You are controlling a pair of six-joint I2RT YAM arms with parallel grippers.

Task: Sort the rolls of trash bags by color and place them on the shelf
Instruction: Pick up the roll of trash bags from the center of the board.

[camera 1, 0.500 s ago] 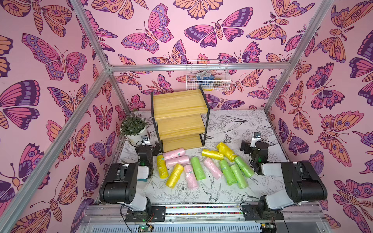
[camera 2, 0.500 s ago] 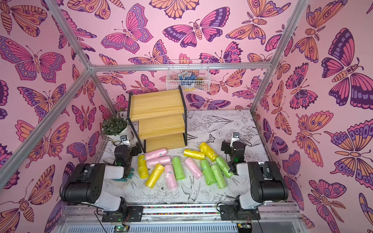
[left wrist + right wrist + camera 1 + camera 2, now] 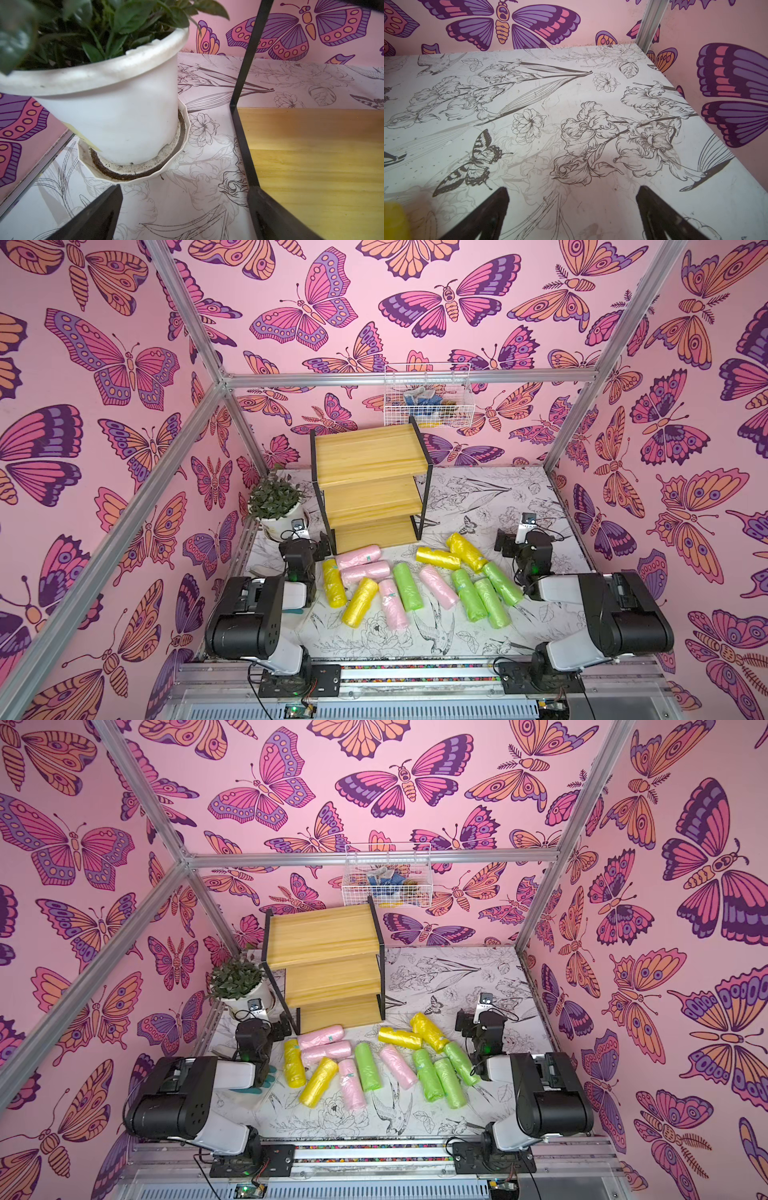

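The rolls of trash bags lie loose on the floral table in front of the shelf [image 3: 370,456]: pink ones [image 3: 358,552], yellow ones [image 3: 333,583] and lime green ones [image 3: 407,587] mixed in a row, with more yellow [image 3: 438,558] and green [image 3: 490,601] toward the right. All three wooden tiers are bare. My left gripper [image 3: 323,545] stands open by the shelf's lower left corner, its fingers [image 3: 108,207] empty beside the bottom board [image 3: 311,166]. My right gripper [image 3: 503,541] is open and empty over bare table [image 3: 573,188], just right of the rolls; a yellow roll [image 3: 394,220] blurs at the frame edge.
A potted plant in a white pot [image 3: 278,510] on a saucer [image 3: 133,178] sits close ahead of the left gripper, left of the shelf. A white wire basket [image 3: 428,396] hangs on the back wall. Aluminium frame posts [image 3: 577,406] mark the corners.
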